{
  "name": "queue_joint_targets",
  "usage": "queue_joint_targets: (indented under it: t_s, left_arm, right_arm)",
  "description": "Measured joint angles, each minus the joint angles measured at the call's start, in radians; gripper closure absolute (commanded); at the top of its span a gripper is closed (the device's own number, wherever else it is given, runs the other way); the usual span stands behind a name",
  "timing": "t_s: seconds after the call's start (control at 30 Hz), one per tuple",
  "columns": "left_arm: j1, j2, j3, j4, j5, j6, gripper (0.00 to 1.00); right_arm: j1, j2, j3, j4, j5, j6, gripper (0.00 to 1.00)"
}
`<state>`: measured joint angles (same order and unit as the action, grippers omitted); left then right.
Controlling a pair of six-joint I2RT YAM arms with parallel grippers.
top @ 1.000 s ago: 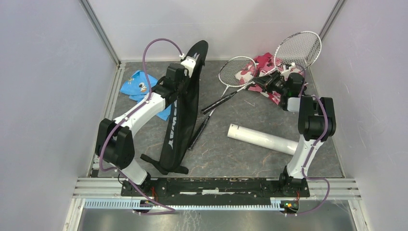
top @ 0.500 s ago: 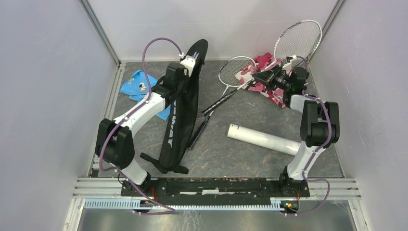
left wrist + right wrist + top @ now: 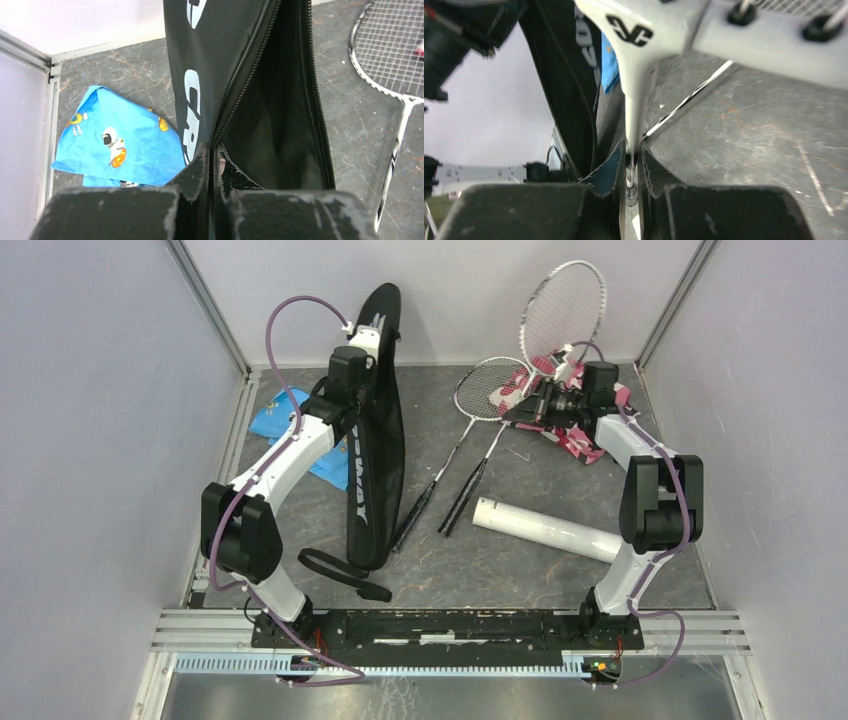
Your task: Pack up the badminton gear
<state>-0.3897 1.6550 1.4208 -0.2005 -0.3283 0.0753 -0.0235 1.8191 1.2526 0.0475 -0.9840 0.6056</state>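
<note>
Blue cloth [image 3: 120, 145] partly behind racket bag [image 3: 210, 75]

1. A blue cloth [image 3: 142, 157] printed with small cartoon figures, one of them white and orange, lies folded over on itself at the far left of the tabletop [image 3: 520, 575], close to the left edge.
2. A pink camouflage cloth [image 3: 578, 443], patched with white and dark red, lies bunched near the far right corner.
3. The tabletop is dark grey with pale marbled veins and light scratches.
4. Plain pale walls [image 3: 90, 440] enclose three sides, joined by slanting aluminium posts [image 3: 205, 305]. Slotted aluminium rails [image 3: 200, 625] run along the near edge.
</note>
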Motion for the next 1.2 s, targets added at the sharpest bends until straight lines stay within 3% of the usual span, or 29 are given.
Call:
queue_joint_targets:
  t_s: [0.43,0.8,1.2]
  left_arm:
    - [0.092,0.021,0.021,-0.056,-0.002,-0.229,0.98]
    - [0.129,0.020,-0.015,-0.055,-0.002,-0.341,0.98]
    - [0.131,0.020,-0.016,-0.054,-0.002,-0.388,0.98]
  right_arm:
    - [0.297,0.000,0.102,-0.431,0.009,-0.328,0.96]
    - [0.454,0.026,0.106,-0.494,0.144,-0.428,1.00]
    - [0.528,0.028,0.110,-0.495,0.265,-0.454,1.00]
